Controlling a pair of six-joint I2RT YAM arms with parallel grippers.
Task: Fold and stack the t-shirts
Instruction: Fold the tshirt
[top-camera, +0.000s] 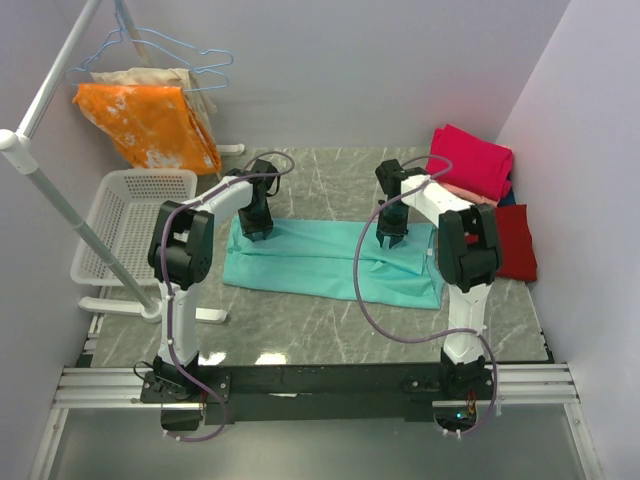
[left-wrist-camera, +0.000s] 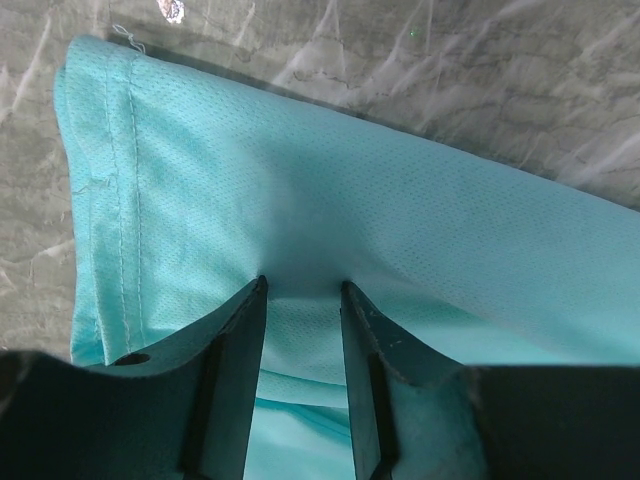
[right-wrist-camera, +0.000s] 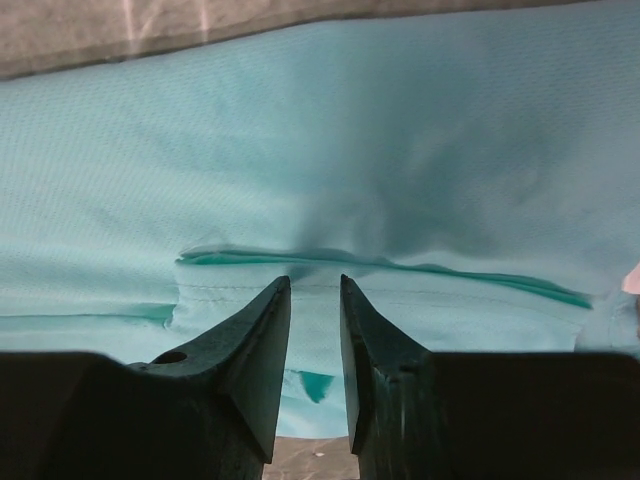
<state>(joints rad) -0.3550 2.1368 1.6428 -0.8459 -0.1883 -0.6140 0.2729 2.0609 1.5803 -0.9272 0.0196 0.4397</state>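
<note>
Both claws are part open over the teal shirt (top-camera: 330, 262) mid-desk: left claw (left-wrist-camera: 303, 290) over its left end, right claw (right-wrist-camera: 314, 285) over its folded right end.

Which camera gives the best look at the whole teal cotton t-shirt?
The top external view: the teal cotton t-shirt lies there entire, spread on the table. Each wrist view shows only a close patch of its fabric between pincer fingers.

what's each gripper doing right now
left gripper: jaws part open over the teal t-shirt, grip cannot be told
right gripper: same, over a folded edge
</note>
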